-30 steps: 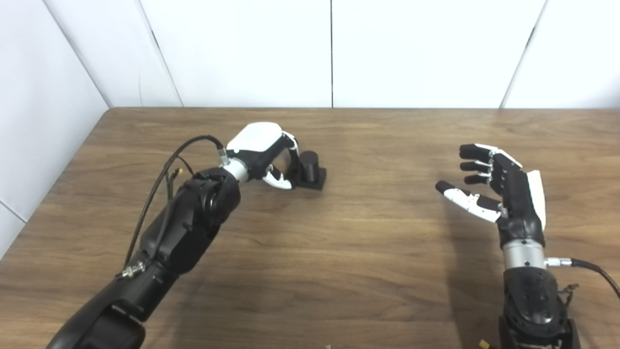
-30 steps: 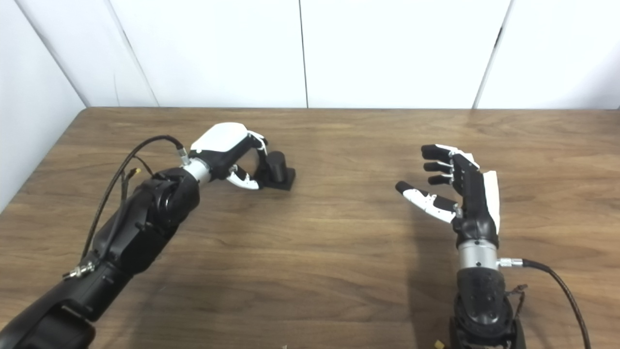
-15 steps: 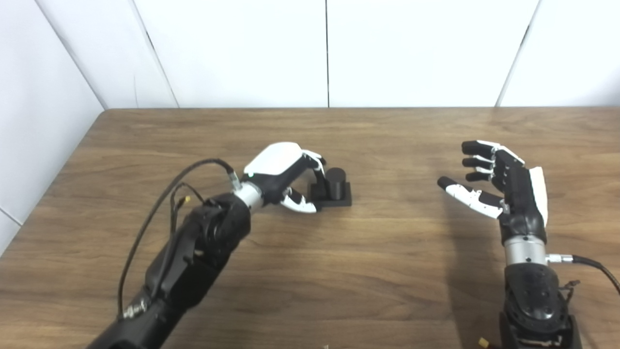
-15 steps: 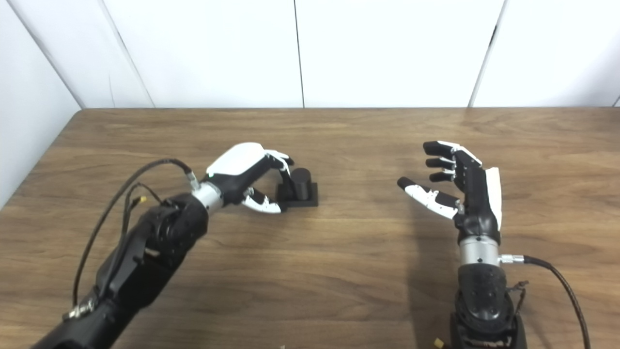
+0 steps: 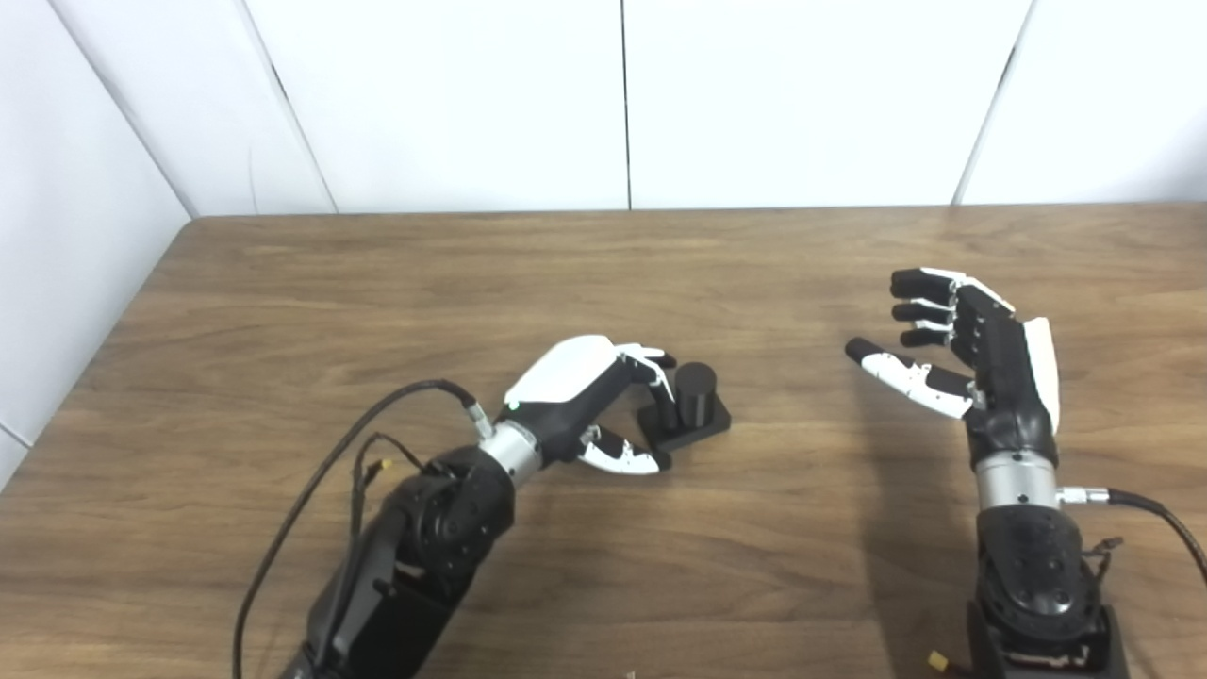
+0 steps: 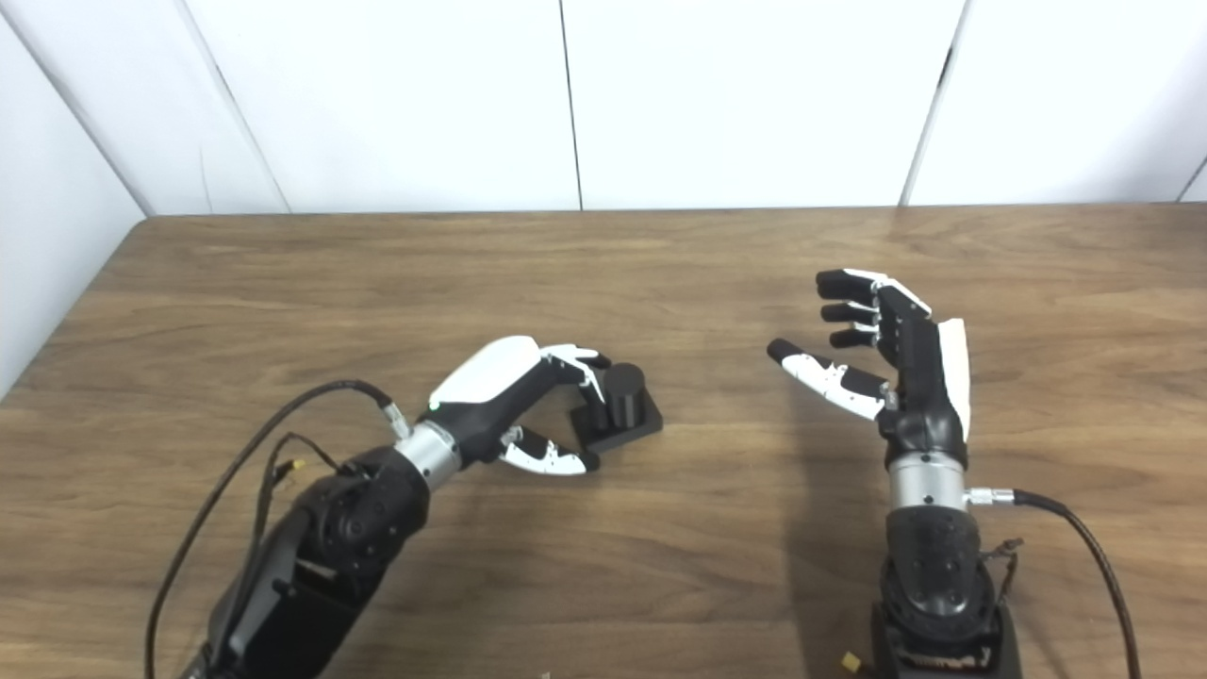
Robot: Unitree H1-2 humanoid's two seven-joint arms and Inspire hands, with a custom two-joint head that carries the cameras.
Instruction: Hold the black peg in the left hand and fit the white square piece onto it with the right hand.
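Left hand (image 5: 589, 401): moving the black peg (image 5: 695, 394), a cylinder on a square base.
Right hand (image 5: 962, 354): hovering, fingers spread.
Counter (image 5: 603, 273): wood-grain.

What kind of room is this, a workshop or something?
Probably a robot test bench: a bare wooden table against plain white wall panels, with only a black peg beside the left hand and the empty right hand.

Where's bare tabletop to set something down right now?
Bare wood lies between the black peg on its square base and the open right hand, and across the far strip by the white wall. It is crowded where the left hand meets the peg.
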